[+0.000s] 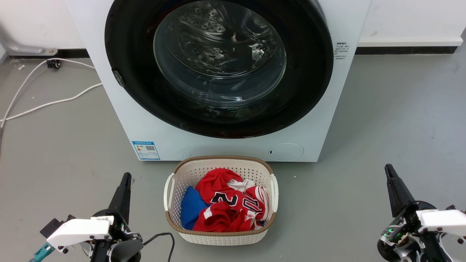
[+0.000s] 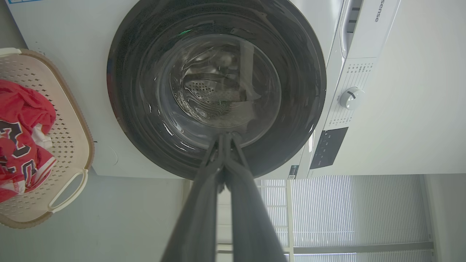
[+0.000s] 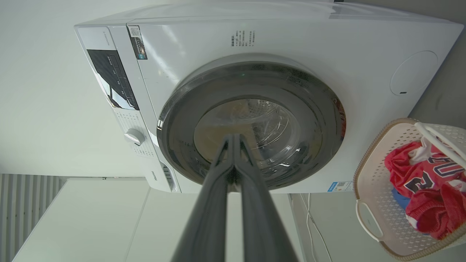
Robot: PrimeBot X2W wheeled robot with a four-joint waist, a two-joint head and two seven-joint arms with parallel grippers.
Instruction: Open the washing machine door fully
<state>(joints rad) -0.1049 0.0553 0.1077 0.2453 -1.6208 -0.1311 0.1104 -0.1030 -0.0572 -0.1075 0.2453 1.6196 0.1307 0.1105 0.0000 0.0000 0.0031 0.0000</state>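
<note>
My left fingers [image 1: 125,181], long, dark and tapering, are pressed together tip to tip; they hold nothing and touch nothing. My right fingers [image 1: 389,173] are closed and empty in the same way.

Ahead of both pairs of tips, and well apart from them, is the large round glossy black washing machine door [image 1: 218,65] with a bulging clear glass bowl at its centre. It lies shut against the smooth white washing machine front [image 1: 153,127], with its face turned towards the fingers. Being circular, it has no long axis. A perforated steel drum [image 1: 204,25] shows through the glass.

Between the two pairs of fingers, on the grey floor [image 1: 382,120], sits a cream perforated plastic basket with a brown woven rim [image 1: 224,158]. It holds a crumpled red jersey [image 1: 222,214] and a blue cloth [image 1: 189,207].
</note>
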